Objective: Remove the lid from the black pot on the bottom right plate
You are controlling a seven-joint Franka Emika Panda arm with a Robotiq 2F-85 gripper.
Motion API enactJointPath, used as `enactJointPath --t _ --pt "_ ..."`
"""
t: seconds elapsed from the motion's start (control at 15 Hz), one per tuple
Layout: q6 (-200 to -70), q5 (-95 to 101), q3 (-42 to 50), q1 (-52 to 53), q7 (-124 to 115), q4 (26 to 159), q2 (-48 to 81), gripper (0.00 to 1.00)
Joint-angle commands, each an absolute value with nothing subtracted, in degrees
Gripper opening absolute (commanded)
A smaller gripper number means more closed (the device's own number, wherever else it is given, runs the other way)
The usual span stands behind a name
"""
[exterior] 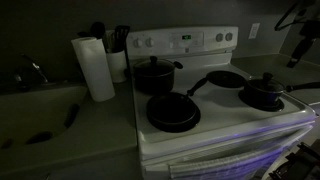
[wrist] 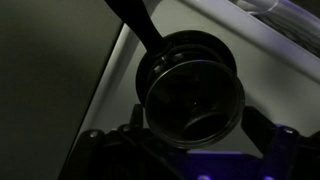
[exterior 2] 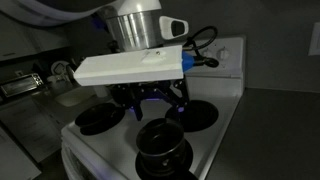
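Looking down through the wrist view, we see the lid seated flat on the black pot. Its clear glass is ringed by a pale metal rim, and the pot's long straight handle runs off to the upper left. In this dim light we cannot pick out the knob there; in an exterior view it shows as a small dark bump on the lid. The pot stands at the front right of the white stove, covering the bottom right plate, which we cannot make out beneath it. The gripper hangs directly above the pot, clear of the lid, its jaws spread wide and holding nothing. Elsewhere on the stove sit a taller black pot at the back and a wide frying pan in front of it. Beside the stove a paper towel roll stands upright on the counter. We find the room very dark.
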State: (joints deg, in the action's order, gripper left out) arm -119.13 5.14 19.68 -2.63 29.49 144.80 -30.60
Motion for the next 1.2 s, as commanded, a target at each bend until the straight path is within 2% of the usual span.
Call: enactJointPath --t 0.0,0.27,0.6,0.67,1.13 --pt "-119.1 4.4 18.6 -3.8 30.0 144.7 -30.4 1.0" --pt "-121.3 0.6 18.3 -3.7 25.2 143.4 -28.5 1.0" --pt "-130.7 -8.3 15.6 -3.6 10.8 142.6 -24.9 1.0" --pt "-127.7 -6.1 15.6 -4.0 14.2 143.9 -27.9 1.0" --pt "-131.4 -7.6 13.7 -4.7 6.1 141.0 -21.5 1.0"
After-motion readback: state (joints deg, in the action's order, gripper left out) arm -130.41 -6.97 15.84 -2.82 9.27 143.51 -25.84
